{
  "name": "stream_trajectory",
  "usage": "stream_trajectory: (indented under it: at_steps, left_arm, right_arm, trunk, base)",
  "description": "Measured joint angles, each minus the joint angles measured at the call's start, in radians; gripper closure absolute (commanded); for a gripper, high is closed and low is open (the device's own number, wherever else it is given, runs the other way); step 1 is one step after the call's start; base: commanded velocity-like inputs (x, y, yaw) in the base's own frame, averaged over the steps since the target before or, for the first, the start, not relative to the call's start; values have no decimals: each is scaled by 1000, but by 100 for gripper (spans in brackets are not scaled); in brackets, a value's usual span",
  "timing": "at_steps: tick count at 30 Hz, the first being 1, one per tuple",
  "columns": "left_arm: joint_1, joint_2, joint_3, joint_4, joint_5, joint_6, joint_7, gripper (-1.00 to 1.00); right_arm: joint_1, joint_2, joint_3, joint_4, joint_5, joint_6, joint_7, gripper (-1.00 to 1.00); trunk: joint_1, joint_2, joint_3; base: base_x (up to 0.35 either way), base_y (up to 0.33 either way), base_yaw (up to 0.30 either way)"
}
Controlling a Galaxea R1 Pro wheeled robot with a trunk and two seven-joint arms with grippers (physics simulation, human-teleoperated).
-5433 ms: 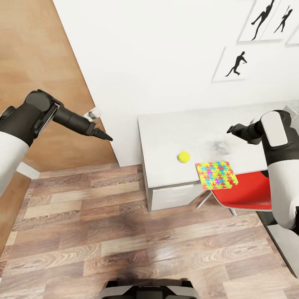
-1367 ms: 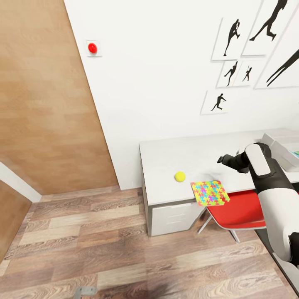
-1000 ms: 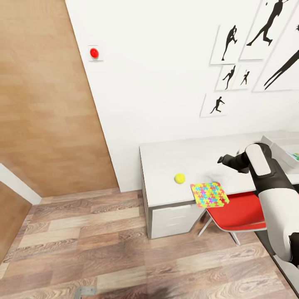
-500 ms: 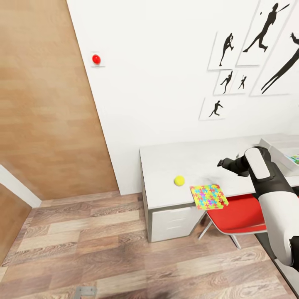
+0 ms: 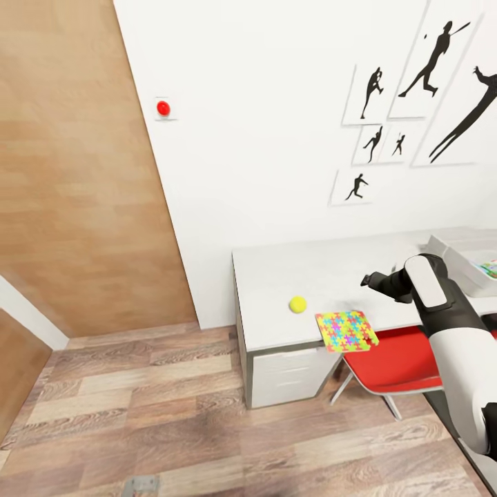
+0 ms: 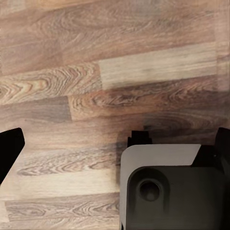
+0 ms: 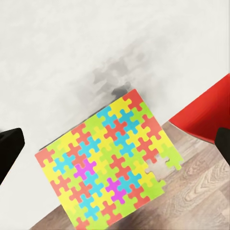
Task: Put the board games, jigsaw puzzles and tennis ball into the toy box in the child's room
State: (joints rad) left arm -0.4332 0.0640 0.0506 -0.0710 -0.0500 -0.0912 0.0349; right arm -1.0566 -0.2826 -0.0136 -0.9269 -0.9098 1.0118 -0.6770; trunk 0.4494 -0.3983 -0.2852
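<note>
A tennis ball (image 5: 297,304) lies on the pale grey table (image 5: 276,273) near its front left. Right of it a jigsaw puzzle (image 5: 346,331) of yellow, blue, pink and green pieces overhangs the table's front edge. My right gripper (image 5: 366,280) hovers over the table just behind the puzzle. In the right wrist view it (image 7: 115,146) is open above the jigsaw puzzle (image 7: 108,165), fingertips (image 7: 8,148) wide apart and empty. The toy box (image 5: 455,254) stands at the table's far right, something colourful inside. My left gripper (image 6: 115,148) is open over the wooden floor.
A red chair (image 5: 393,359) is tucked under the table below the puzzle. A drawer unit (image 5: 286,376) sits under the table's left end. The robot base (image 6: 163,187) is below the left gripper. Wooden floor (image 5: 138,414) spreads left of the table, with a wood-panelled wall (image 5: 76,207) beyond.
The head camera has tilted up, so more wall and pictures show. My left arm, raised at the left 5.4 s ago, has left the head view. The right gripper stays over the table.
</note>
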Motion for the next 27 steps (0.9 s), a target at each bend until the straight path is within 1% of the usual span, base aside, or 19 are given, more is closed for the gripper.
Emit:
stream_trajectory:
  at_steps: [8, 27]
  left_arm:
    - [0, 0, 0, 0, 0, 0, 0, -100]
    - [3, -2, 0, 0, 0, 0, 0, -100]
  right_arm:
    - [26, -2, 0, -4, -1, -20, -2, -100]
    - [34, -1, 0, -3, -1, -24, -2, -100]
  trunk:
    - [0, 0, 13]
    - [0, 0, 45]
  base:
    - [0, 0, 0]
    - [0, 0, 0]
